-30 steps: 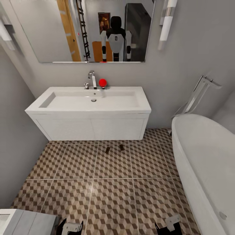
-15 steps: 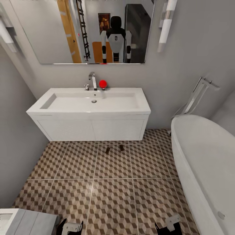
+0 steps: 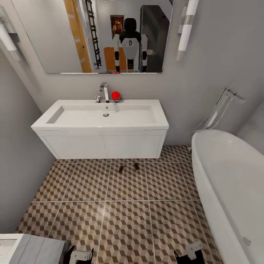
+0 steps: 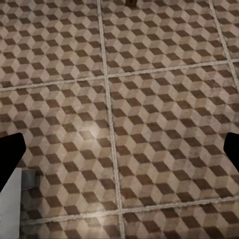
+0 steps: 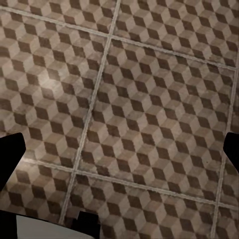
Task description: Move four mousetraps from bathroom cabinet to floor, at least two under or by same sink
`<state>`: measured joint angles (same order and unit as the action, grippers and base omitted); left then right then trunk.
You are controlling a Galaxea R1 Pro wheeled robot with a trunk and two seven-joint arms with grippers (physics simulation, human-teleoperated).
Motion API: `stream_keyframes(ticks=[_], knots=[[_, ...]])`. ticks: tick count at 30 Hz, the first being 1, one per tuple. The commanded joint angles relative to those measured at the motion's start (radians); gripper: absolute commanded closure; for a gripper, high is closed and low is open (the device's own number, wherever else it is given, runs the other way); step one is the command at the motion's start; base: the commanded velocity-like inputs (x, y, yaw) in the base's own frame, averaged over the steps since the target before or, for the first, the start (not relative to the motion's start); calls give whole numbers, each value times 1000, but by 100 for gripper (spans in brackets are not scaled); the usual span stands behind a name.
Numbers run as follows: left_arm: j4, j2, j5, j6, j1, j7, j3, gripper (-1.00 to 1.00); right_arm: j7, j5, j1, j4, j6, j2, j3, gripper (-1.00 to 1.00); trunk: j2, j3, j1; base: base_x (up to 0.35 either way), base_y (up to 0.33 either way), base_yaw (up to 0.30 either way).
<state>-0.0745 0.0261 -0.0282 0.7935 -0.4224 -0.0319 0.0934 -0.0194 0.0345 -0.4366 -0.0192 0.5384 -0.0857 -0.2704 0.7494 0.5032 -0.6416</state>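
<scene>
Two mousetraps lie on the cube-patterned bathroom floor just before the white sink, bathtub alongside, while both the left gripper and right gripper hang spread wide, empty.

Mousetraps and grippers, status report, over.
Left gripper and right gripper open, empty. Two small dark mousetraps on patterned tile floor before white sink vanity. Path unobstructed.

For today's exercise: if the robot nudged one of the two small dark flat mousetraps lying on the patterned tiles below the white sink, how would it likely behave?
The left small dark flat mousetrap lies low on the cube-patterned floor tiles, so it would probably slide, not roll or tip. It looks tiny, so probably light. Its detail is too small to judge fragility.
</scene>
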Motion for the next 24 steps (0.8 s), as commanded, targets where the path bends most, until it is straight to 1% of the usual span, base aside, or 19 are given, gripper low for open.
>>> stream_keyframes(ticks=[1, 24], knots=[[-4, 0, -2, 6, -1, -3, 5, -100, -2, 4, -1, 1, 3, 0, -3, -100, -6, -2, 4, 0, 0, 0], [-4, 0, -2, 6, -1, -3, 5, -100, -2, 4, -1, 1, 3, 0, -3, -100, -167, -74, 92, 0, 0, 0]])
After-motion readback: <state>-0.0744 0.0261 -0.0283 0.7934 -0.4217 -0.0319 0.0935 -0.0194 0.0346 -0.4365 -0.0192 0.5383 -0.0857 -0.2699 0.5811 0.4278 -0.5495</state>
